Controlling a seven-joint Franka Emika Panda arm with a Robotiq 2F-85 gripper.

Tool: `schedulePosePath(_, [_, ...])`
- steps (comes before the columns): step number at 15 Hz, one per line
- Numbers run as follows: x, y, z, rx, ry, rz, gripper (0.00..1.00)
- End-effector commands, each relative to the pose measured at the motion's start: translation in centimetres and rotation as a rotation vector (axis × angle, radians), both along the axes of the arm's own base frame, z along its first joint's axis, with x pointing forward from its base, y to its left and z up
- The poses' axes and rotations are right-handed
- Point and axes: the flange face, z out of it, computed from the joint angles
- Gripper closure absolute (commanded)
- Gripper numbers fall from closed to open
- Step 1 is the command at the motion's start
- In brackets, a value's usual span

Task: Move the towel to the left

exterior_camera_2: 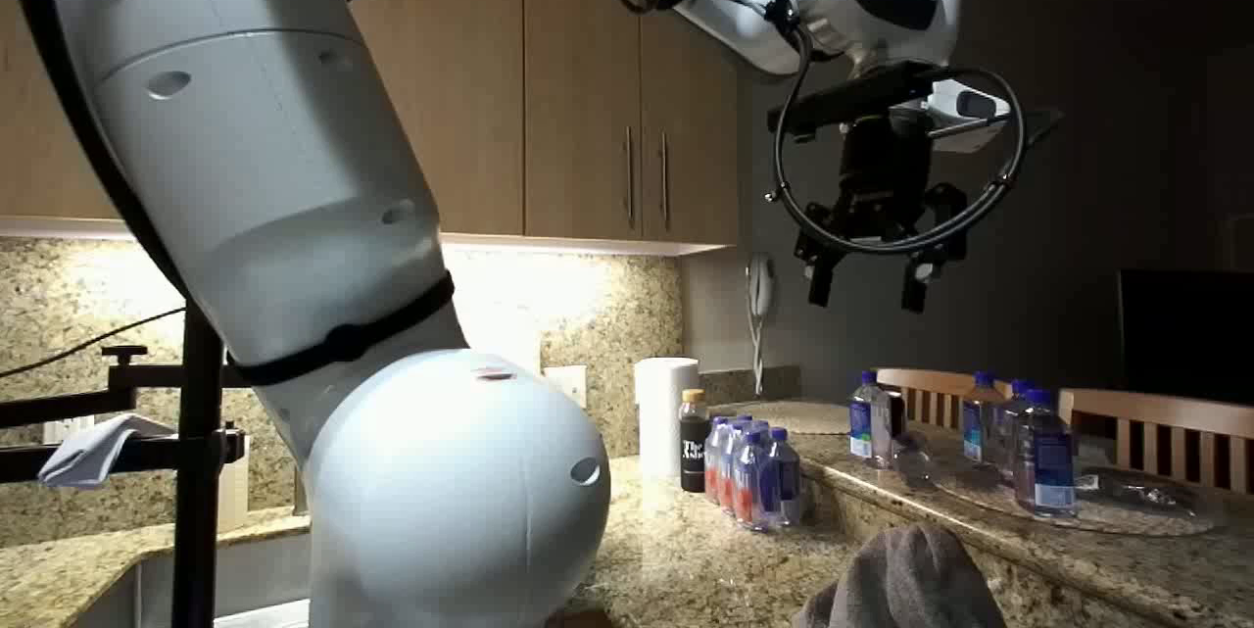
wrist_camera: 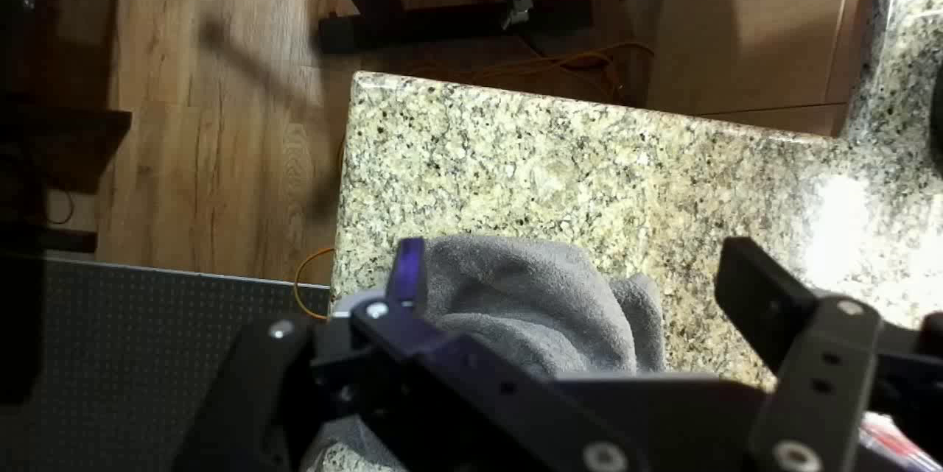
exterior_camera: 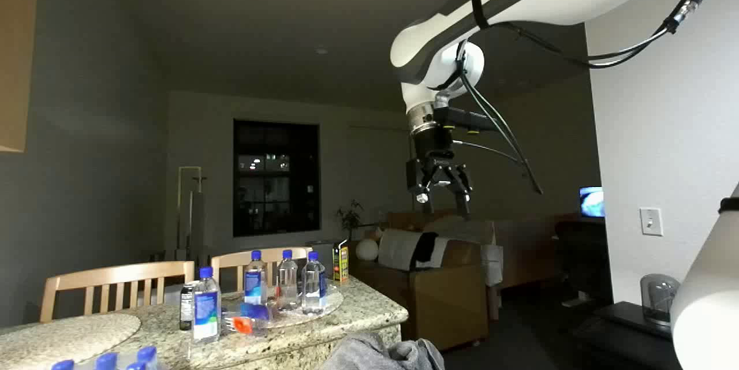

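The biggest things I can see are the tall wooden cupboards [exterior_camera_2: 578,99], high up in an exterior view. Next comes the speckled stone counter [wrist_camera: 530,155], with one corner plain to see in my wrist view. A higher stone bar [exterior_camera: 372,307] runs along beside it. My white robot arm [exterior_camera_2: 265,158] bends out above the counter, and in both exterior views two wooden chairs [exterior_camera: 127,272] stand past the bar.

The grey towel [wrist_camera: 530,295] lies in soft, bunched folds on the stone counter, near that corner. In both exterior views it pokes up at the bottom edge, with the rest cut off. Some of it is blocked in my wrist view, so I can't be sure of its whole shape.

My black claw [exterior_camera_2: 867,294] hangs high up, well above the towel. Its two fingers [exterior_camera_2: 914,295] point down and are spread wide apart.

Farther along the counter, a white paper towel roll [exterior_camera_2: 666,417] stands upright. Near it is a tight pack of small bottles [exterior_camera_2: 749,471] with blue caps. Between the two, a dark bottle [exterior_camera_2: 693,452] with a yellow cap stands upright. Up on the bar, four loose bottles [exterior_camera: 206,309] with blue caps stand upright. A yellow drink carton [exterior_camera: 340,263] is near three of them, and a slim dark can [exterior_camera: 186,307] is just beside the fourth.
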Motion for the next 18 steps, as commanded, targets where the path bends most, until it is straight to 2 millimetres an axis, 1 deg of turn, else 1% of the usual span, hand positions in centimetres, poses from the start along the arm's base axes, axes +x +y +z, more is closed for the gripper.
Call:
schedulePosePath(1, [0.0, 0.0, 0.1, 0.000, 0.001, 0.000, 0.00])
schedulePosePath(7, [0.0, 0.0, 0.1, 0.000, 0.001, 0.000, 0.00])
schedulePosePath(8, [-0.2, 1.1, -0.5, 0.029, 0.002, 0.025, 0.00])
schedulePosePath(10, [0.0, 3.0, -1.3, 0.046, -0.009, 0.028, 0.00])
schedulePosePath(13, [1.1, 6.5, -3.0, 0.073, -0.056, 0.052, 0.00])
schedulePosePath(15, [2.4, 8.5, -4.2, 0.089, -0.123, 0.046, 0.00])
schedulePosePath(16, [3.5, 9.4, -5.1, 0.095, -0.176, 0.031, 0.00])
schedulePosePath(18, [5.8, 10.4, -6.8, 0.089, -0.268, 0.012, 0.00])
